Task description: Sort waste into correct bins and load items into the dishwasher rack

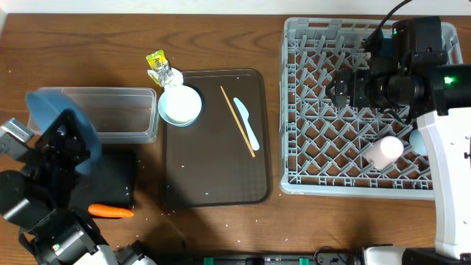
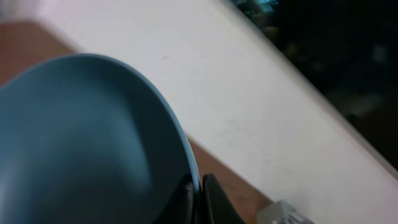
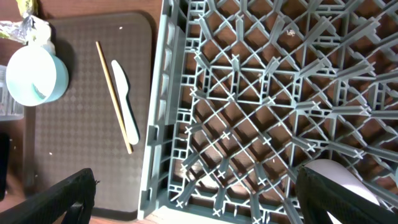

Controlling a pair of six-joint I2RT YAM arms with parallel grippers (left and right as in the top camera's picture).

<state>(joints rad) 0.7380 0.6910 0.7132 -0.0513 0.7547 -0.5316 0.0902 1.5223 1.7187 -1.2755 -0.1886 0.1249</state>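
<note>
The left fingers (image 2: 217, 208) are clenched on the rim of the blue plate (image 2: 81, 143), one on each face, so the plate hangs edge-on rather than lying flat. Seen from overhead, it is tilted steeply at the left of the frame, over the end of the clear tub (image 1: 118, 110) and just above the black tray (image 1: 118, 180). That tilt reads as a tipping pose, meant to shed scraps into a bin before the plate goes to the rack. The part of its face that shows in the wrist view looks bare. An orange carrot (image 1: 110, 211) lies at the black tray's lower edge; whether it is in the tray or just beside it I cannot tell.

The right fingers (image 3: 62, 199) are released, spread wide around nothing, and hover over the dishwasher rack (image 1: 353, 177) at the right of the frame. A pink cup (image 1: 385, 149) sits among the pegs toward the rack's lower right, already loaded. This arm looks free for the next item.

In the middle, the brown tray (image 1: 213, 177) carries the white bowl (image 1: 180, 105) at its upper left corner, with the pale-blue knife (image 1: 246, 121) beside a wooden stick (image 1: 237, 121). The crumpled wrapper (image 1: 158, 62) lies on the desk (image 1: 221, 37), just above the bowl.
</note>
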